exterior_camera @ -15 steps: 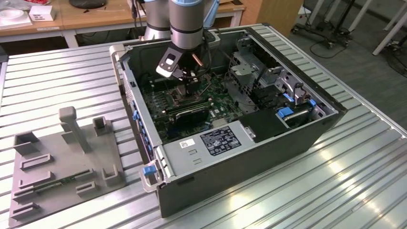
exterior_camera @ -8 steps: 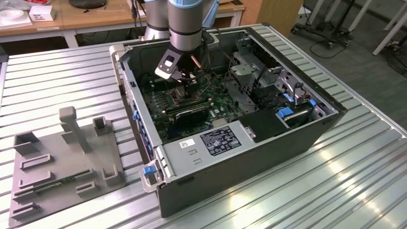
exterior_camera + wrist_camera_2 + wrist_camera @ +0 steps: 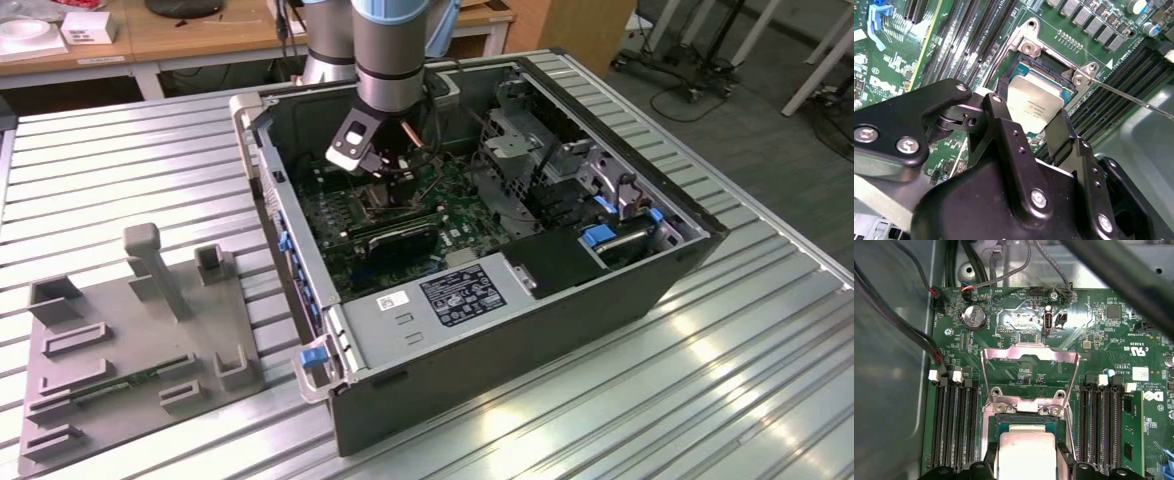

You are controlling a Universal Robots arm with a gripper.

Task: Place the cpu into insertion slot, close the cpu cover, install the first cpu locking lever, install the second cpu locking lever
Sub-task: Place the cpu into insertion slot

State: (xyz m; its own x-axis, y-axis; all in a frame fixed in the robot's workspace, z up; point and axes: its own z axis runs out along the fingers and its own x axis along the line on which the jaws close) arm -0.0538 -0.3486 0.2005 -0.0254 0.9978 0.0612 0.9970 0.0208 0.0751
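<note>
Both wrist views show my gripper (image 3: pixel 1028 110) shut on the cpu (image 3: pixel 1036 100), a small square chip with a dull silver face. One black finger (image 3: pixel 996 112) presses each of two opposite edges. The cpu sits level over the insertion slot (image 3: pixel 1046 65), whose dark centre and silvery rim show beyond it; I cannot tell whether it is seated. In the first wrist view the cpu cover (image 3: pixel 1004 353), a thin metal frame, stands swung up behind the slot (image 3: pixel 1019 421) and the cpu (image 3: pixel 1026 450). In the exterior view the gripper (image 3: pixel 380 168) reaches down into the open computer case (image 3: pixel 534 290).
Long black memory slots (image 3: pixel 954 425) flank the socket, and a memory stick (image 3: pixel 1131 430) stands beside one bank. A thin metal lever rod (image 3: pixel 1134 98) juts out near the socket corner. Cables (image 3: pixel 929 340) run along the case wall. A grey fixture plate (image 3: pixel 134 340) lies on the table.
</note>
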